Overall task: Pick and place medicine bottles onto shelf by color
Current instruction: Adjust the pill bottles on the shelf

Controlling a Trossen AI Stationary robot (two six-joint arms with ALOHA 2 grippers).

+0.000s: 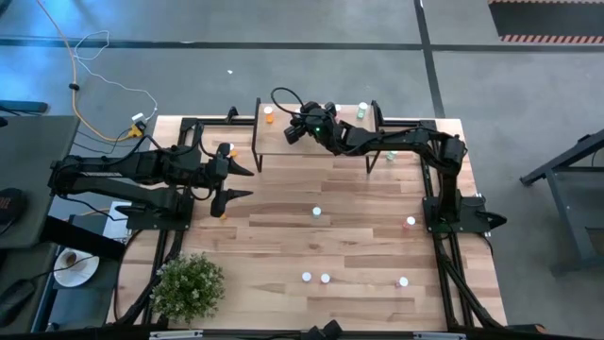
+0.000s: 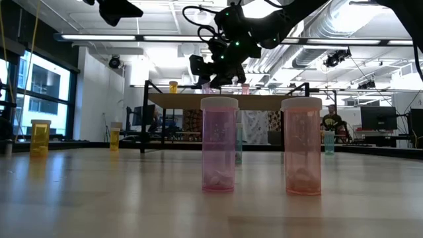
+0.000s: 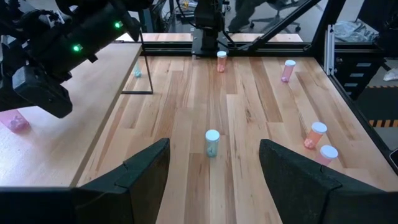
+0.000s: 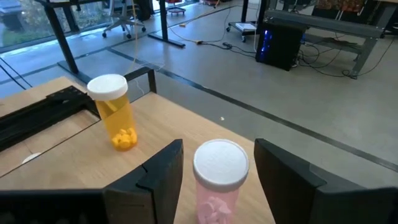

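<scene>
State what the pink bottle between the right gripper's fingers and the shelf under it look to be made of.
The pink bottle: probably translucent plastic, since pills show through its tinted wall; its cap is opaque matte white, likely plastic too. The shelf: light wood with faint grain, smooth and only slightly shiny; whether solid or veneer is unclear.

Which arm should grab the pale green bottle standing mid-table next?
Probably left. The open left gripper already faces the pale green white-capped bottle, with bare tabletop between them. The right gripper is busy over the light-wood shelf, straddling a pink bottle.
</scene>
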